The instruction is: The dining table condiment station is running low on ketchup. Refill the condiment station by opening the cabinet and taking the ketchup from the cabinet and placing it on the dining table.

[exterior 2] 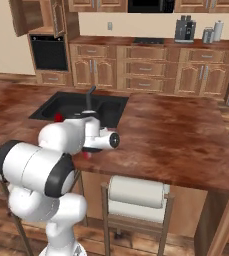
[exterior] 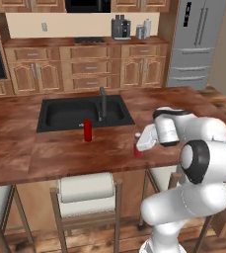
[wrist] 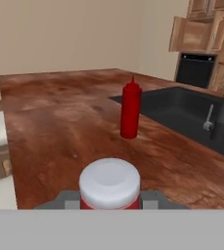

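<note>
Nearest the hand camera, at 6 o'clock in the hand view, the ketchup (wrist: 110, 184) sits with its white cap up between the two dark finger tips (wrist: 152, 199), which press its red sides from either flank. The gripper (wrist: 110, 201) is narrowly set and clamped on the bottle, not released. In the left base view the ketchup (exterior: 137, 147) stands upright at the near edge of the dining table (exterior: 35, 143), at about 4 o'clock from the black sink (exterior: 75, 112), its base at or just above the wood — contact cannot be told.

Farther on, at 12 o'clock from the cap, the all-red bottle (wrist: 130, 111) stands on the tabletop just beside the sink's near rim. At the view's right edge, the faucet (exterior: 103, 103) rises by the basin. Farthest off, at 2 o'clock in the hand view, the cabinet (wrist: 197, 30) hangs open.

My judgement of the risks: the bottle is close to the table's near edge, so letting go before its base is settled, or dragging a finger across it on withdrawal, could tip it off toward the stools (exterior: 86, 190). A release while it hangs tilted would topple it — and a forward sweep could knock the all-red bottle.
</note>
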You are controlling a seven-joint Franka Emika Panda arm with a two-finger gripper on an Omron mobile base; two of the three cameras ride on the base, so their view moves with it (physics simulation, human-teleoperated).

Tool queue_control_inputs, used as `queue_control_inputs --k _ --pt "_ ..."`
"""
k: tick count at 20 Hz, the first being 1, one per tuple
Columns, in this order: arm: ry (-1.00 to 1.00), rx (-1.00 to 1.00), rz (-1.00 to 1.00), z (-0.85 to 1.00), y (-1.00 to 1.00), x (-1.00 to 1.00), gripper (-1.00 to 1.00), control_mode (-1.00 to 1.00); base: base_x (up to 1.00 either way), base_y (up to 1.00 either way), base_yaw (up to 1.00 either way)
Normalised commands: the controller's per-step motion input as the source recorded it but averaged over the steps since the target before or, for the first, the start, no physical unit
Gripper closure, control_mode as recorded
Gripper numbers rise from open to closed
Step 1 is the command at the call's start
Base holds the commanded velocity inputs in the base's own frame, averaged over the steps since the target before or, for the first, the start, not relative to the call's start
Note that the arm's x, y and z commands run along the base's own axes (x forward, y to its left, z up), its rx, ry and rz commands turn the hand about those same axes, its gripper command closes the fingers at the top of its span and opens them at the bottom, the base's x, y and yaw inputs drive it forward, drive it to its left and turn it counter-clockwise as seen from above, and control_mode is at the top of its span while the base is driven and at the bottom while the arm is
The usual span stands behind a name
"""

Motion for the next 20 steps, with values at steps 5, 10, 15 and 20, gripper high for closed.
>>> queue_control_inputs --k 5,10,15,20 --pt "0.0 0.0 0.02 -0.27 0.0 0.22 1.0 -1.0 0.0 0.0 0.0" --pt "-0.05 0.0 0.04 -0.09 -0.08 0.17 1.0 -1.0 0.0 0.0 0.0" --pt "-0.07 0.0 0.07 0.0 -0.11 0.18 1.0 -1.0 0.0 0.0 0.0" --pt "-0.08 0.0 0.07 -0.04 -0.04 0.15 1.0 -1.0 0.0 0.0 0.0"
